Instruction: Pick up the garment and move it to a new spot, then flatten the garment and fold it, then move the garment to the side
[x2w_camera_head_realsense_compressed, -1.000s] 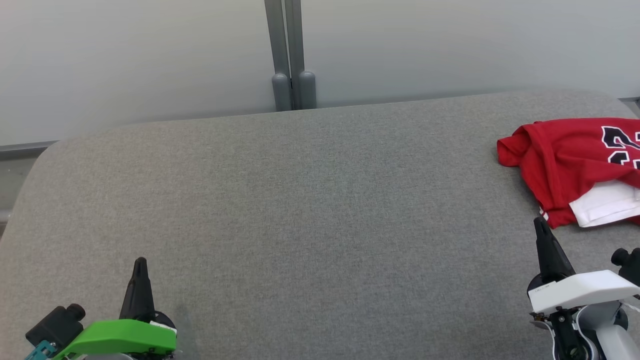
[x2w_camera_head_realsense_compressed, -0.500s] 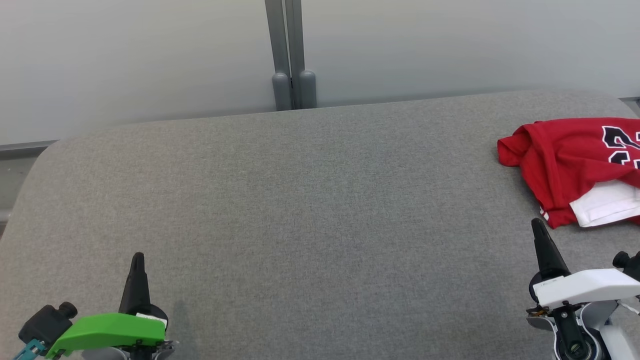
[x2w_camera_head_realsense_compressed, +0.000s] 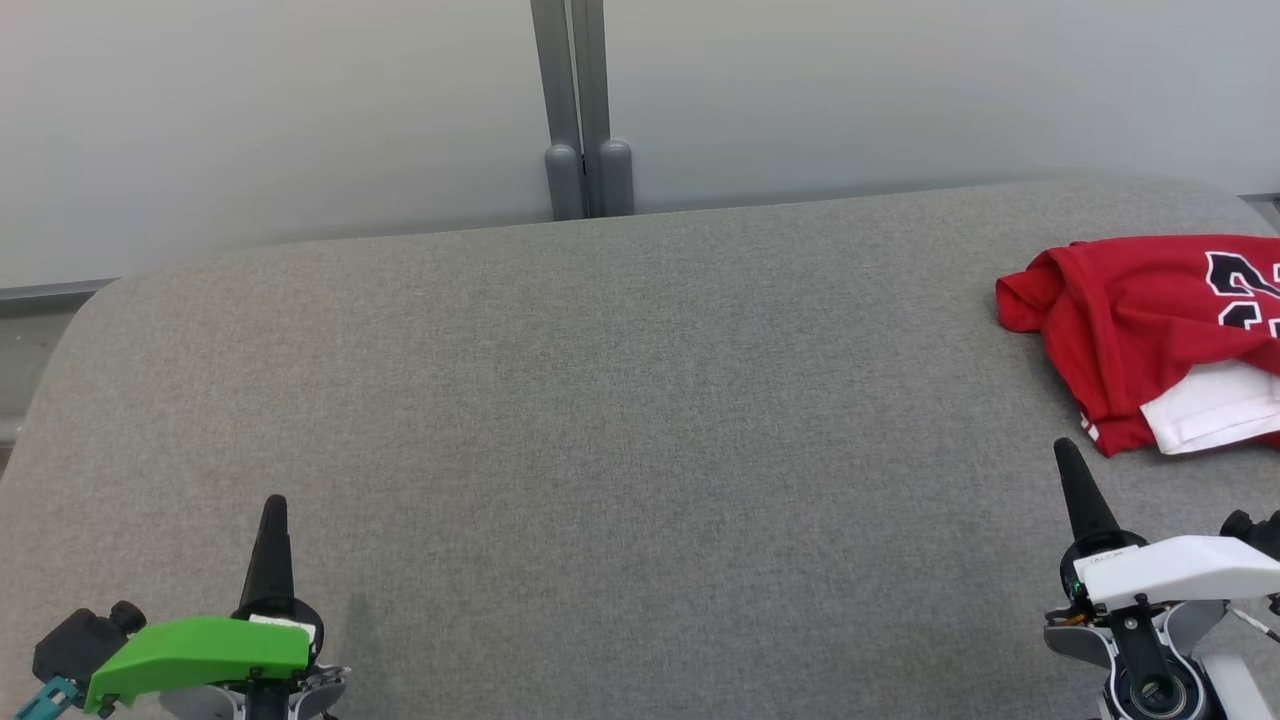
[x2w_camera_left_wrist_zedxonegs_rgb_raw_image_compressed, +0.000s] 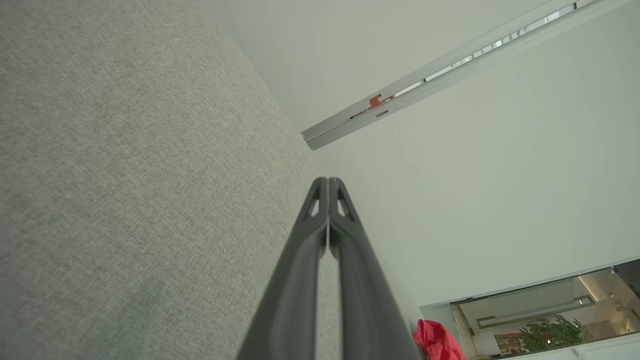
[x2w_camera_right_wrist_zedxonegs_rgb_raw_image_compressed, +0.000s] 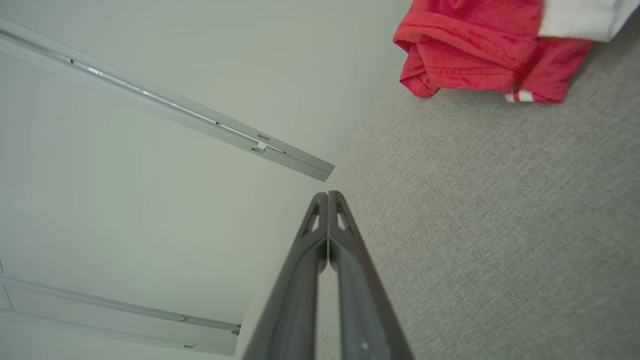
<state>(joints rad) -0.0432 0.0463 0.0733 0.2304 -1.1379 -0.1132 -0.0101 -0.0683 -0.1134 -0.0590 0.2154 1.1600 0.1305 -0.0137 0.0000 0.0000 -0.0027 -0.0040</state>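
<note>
The garment (x2w_camera_head_realsense_compressed: 1140, 320) is a red jersey with black numerals and a white inner layer, lying folded at the right edge of the grey padded table (x2w_camera_head_realsense_compressed: 620, 400). It also shows as a red bundle (x2w_camera_right_wrist_zedxonegs_rgb_raw_image_compressed: 475, 50) in the right wrist view and as a small red patch (x2w_camera_left_wrist_zedxonegs_rgb_raw_image_compressed: 437, 342) in the left wrist view. My right gripper (x2w_camera_head_realsense_compressed: 1065, 452) is shut and empty, its tip a short way in front of the garment's near hem, apart from it. My left gripper (x2w_camera_head_realsense_compressed: 274, 505) is shut and empty at the table's front left, far from the garment.
A pale wall with a grey vertical post (x2w_camera_head_realsense_compressed: 580, 110) stands behind the table. The table's far corners are rounded. Wide bare grey fabric lies between the two grippers.
Both grippers have kept about where they were, staying shut. The garment has not moved.
</note>
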